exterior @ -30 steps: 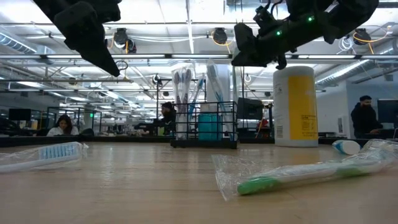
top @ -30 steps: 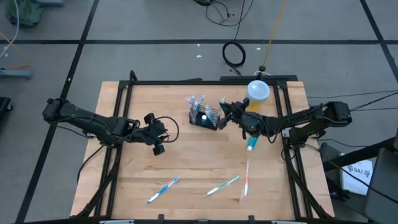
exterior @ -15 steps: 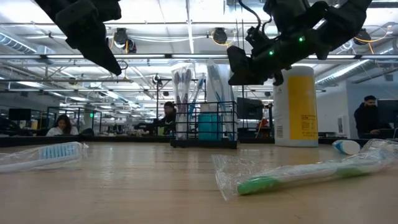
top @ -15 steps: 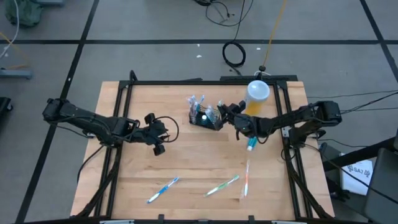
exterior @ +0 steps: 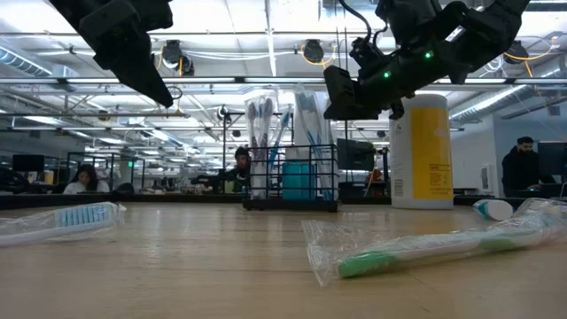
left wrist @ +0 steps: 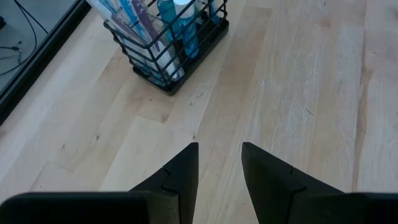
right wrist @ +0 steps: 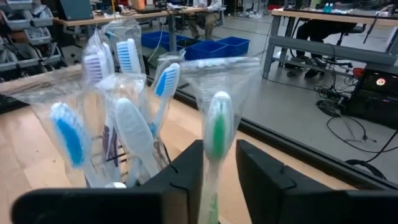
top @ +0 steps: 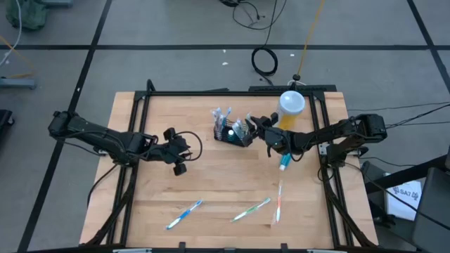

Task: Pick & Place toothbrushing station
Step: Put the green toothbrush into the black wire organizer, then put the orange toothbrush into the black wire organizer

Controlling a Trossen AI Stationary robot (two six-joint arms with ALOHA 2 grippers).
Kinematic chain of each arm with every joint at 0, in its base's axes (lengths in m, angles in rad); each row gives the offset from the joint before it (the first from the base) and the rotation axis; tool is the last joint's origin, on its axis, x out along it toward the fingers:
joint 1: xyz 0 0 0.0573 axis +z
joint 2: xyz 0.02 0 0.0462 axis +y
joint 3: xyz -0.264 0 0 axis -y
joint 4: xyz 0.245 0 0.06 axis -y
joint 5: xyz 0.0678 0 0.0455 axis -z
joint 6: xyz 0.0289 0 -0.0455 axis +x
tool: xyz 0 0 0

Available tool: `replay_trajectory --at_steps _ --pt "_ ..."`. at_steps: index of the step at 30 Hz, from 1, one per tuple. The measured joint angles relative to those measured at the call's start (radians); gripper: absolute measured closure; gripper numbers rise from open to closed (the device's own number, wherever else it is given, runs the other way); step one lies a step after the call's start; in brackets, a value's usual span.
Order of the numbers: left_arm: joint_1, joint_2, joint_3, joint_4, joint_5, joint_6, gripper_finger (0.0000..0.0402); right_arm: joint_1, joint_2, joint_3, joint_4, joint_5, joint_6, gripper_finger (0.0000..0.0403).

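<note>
Right gripper (top: 254, 125) hovering at the caddy's (top: 232, 133) right end, fingers parted around a wrapped green toothbrush (right wrist: 215, 140) (standing upright), left gripper (top: 179, 151) being held spread, well left.

Even, diffuse overhead light fills the overhead view; the pale wooden tabletop (top: 211, 176) shows only faint, soft shadows under the arms. In the low view, bright ceiling light panels (exterior: 230, 18) backlight the scene, so the arms read as near-black silhouettes, and the clear-wrapped green-bristled toothbrush (exterior: 425, 248) close to the lens is soft. The right wrist view blurs the nearest clear-wrapped toothbrushes (right wrist: 124, 124), perhaps from closeness. Glare glints on their plastic.
</note>
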Motion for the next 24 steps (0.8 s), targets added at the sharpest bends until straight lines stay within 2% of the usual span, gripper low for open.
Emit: replay_trajectory --at_steps 7,14,17,19,21,24 --pt "0.0 0.0 0.0 0.0 0.0 -0.001 0.0272 0.002 0.0 0.0 0.046 0.0 -0.001 0.0259" --pt "0.0 0.0 0.0 0.002 0.0 -0.002 0.0272 0.02 -0.001 0.0 0.212 0.0 -0.053 0.0241" --pt "0.0 0.0 0.0 0.002 0.0 -0.002 0.0272 0.063 -0.001 0.0 0.232 -0.001 -0.041 0.0242" --pt "0.0 0.0 0.0 0.003 0.0 -0.002 0.0272 0.108 -0.002 0.0 0.232 -0.043 -0.033 0.0245" --pt "0.0 0.0 0.0 0.003 0.0 -0.002 0.0272 0.164 -0.012 0.003 0.227 -0.079 -0.051 0.0248" --pt "0.0 0.0 0.0 0.008 0.0 -0.002 0.0272 0.249 -0.022 0.031 0.235 -0.076 -0.1 0.0251"
